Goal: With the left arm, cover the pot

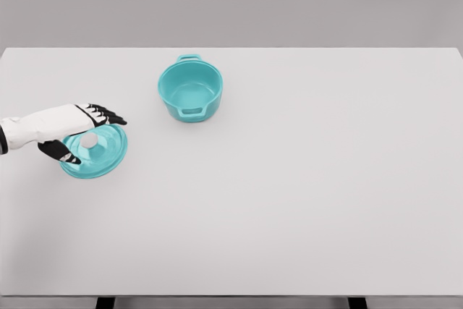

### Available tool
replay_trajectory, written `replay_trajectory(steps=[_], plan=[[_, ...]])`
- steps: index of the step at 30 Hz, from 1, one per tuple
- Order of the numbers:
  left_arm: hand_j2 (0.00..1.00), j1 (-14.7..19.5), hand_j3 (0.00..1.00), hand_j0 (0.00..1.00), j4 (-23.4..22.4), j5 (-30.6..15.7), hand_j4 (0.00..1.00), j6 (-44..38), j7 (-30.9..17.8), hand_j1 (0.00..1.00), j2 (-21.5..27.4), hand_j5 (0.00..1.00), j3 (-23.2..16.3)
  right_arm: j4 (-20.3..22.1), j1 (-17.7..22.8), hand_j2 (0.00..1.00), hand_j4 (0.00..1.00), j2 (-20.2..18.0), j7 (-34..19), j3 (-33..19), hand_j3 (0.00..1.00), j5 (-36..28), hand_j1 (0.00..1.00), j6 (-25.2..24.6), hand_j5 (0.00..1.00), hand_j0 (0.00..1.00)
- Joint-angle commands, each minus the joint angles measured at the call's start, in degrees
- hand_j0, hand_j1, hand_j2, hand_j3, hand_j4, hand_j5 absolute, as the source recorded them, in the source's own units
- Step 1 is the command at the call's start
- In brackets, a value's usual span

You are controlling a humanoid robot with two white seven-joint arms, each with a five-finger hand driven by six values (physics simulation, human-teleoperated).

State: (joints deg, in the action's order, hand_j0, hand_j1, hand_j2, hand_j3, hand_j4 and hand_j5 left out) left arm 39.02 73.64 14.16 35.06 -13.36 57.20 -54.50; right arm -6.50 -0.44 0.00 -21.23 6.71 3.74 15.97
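A teal pot (190, 89) with two small handles stands uncovered on the white table (304, 179), left of centre towards the back. Its teal lid (101, 158) with a white knob (88, 140) lies flat on the table at the left, in front of and to the left of the pot. My left hand (98, 139) reaches in from the left edge and hovers over the lid. Its black fingers (108, 115) stretch across the far side of the knob and the thumb (61, 153) lies on the near side. The hand is open and straddles the knob without closing on it.
The table's far edge runs just behind the pot. Two dark table legs show at the bottom edge.
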Motion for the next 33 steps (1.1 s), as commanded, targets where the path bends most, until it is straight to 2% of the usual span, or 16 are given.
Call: replay_trajectory(steps=[1, 4, 7, 12, 17, 21, 26, 33], plan=[[0.97, -0.09, 0.97, 0.97, -0.08, -0.45, 0.97, -0.06, -0.44, 0.97, 0.10, 0.97, 0.01, -0.01, 0.00, 1.00, 1.00, 0.00, -0.04, -0.03, 1.00, 0.04, 1.00, 0.03, 1.00, 1.00], [0.76, -0.09, 0.76, 0.76, -0.95, -0.27, 0.76, -0.06, -0.44, 0.76, 0.19, 0.76, 0.01, -0.01, -0.09, 1.00, 1.00, 0.00, -0.04, -0.03, 1.00, 0.04, 1.00, 0.03, 1.00, 1.00], [0.67, 0.00, 0.67, 0.67, -1.57, -0.36, 0.67, -0.06, -0.44, 0.67, 0.19, 0.67, 0.09, -0.01, 0.00, 1.00, 1.00, 0.00, -0.04, -0.03, 1.00, 0.04, 1.00, 0.03, 1.00, 1.00], [0.65, -0.09, 0.65, 0.65, -2.98, 0.08, 0.65, -0.06, -0.44, 0.65, 0.02, 0.65, 0.01, -0.01, -0.09, 1.00, 1.00, 0.00, -0.04, -0.03, 1.00, 0.04, 1.00, 0.03, 1.00, 1.00], [0.54, -0.18, 0.54, 0.54, -2.71, 0.08, 0.54, -0.06, -0.35, 0.54, -0.60, 0.54, -1.22, -0.01, 0.00, 1.00, 1.00, 0.00, -0.04, 0.06, 1.00, 0.04, 1.00, 0.03, 1.00, 1.00], [0.49, -0.18, 0.49, 0.49, -2.89, -0.36, 0.49, -0.06, -0.18, 0.49, -0.69, 0.49, -1.75, -0.01, -0.09, 1.00, 1.00, 0.00, 0.05, -0.03, 1.00, 0.04, 1.00, 0.03, 1.00, 1.00], [0.48, -0.26, 0.48, 0.48, -2.71, -0.45, 0.48, -0.06, -0.18, 0.48, -0.78, 0.48, -1.75, -0.01, -0.09, 1.00, 1.00, 0.00, -0.04, -0.03, 1.00, 0.04, 1.00, 0.03, 1.00, 1.00], [0.48, 3.78, 0.48, 0.48, 3.61, -0.89, 0.48, -0.06, 0.35, 0.48, 0.98, 0.48, -1.58, -0.01, 0.00, 1.00, 1.00, 0.00, -0.04, -0.03, 1.00, 0.04, 1.00, 0.03, 1.00, 1.00]])
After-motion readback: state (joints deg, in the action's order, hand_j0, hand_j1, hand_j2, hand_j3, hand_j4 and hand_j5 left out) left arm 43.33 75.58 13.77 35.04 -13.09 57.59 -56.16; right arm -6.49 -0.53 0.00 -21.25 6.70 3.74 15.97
